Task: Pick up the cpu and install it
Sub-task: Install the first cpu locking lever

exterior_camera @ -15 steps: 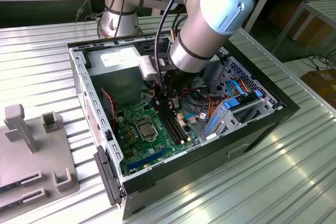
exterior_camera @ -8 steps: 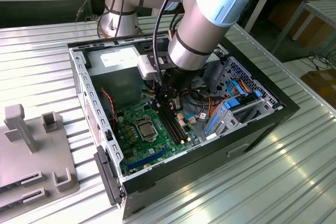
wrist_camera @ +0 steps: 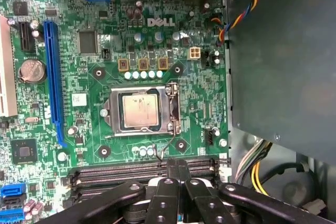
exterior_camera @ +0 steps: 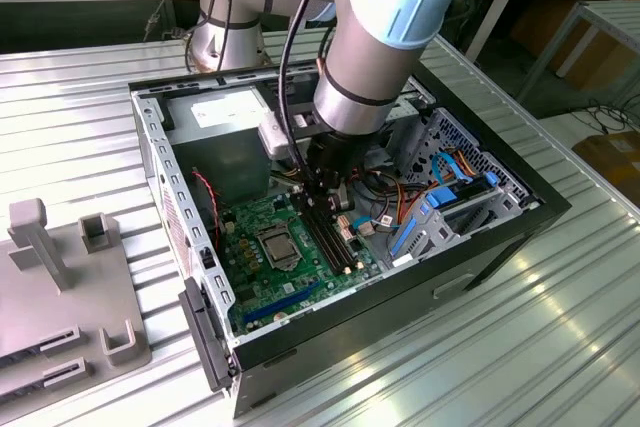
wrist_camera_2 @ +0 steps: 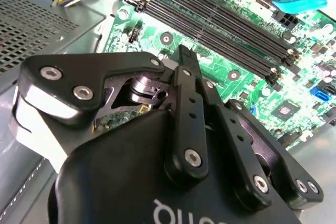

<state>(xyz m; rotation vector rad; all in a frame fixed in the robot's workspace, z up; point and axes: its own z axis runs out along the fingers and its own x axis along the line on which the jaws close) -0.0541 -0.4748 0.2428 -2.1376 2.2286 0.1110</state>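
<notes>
Here cpu (wrist_camera: 139, 109) seated in socket (wrist_camera: 170, 109), near closed end effector (wrist_camera: 177, 169).

Overall light: bright, even, from overhead.
Glare, exterior view: white streaks on the ribbed metal table (exterior_camera: 560, 327), strongest at lower right and upper left of the frame.
Shadow, exterior view: the arm's bulk darkens the case interior (exterior_camera: 300, 237) at centre.
First wrist view: motherboard (wrist_camera: 79, 77) sharp and evenly lit; cpu (wrist_camera: 139, 109) lid shows dull sheen; grey box at right in flat shade.
Second wrist view: gripper (wrist_camera_2: 185, 56) body close, soft-focused at lower frame; screw heads glint.
</notes>
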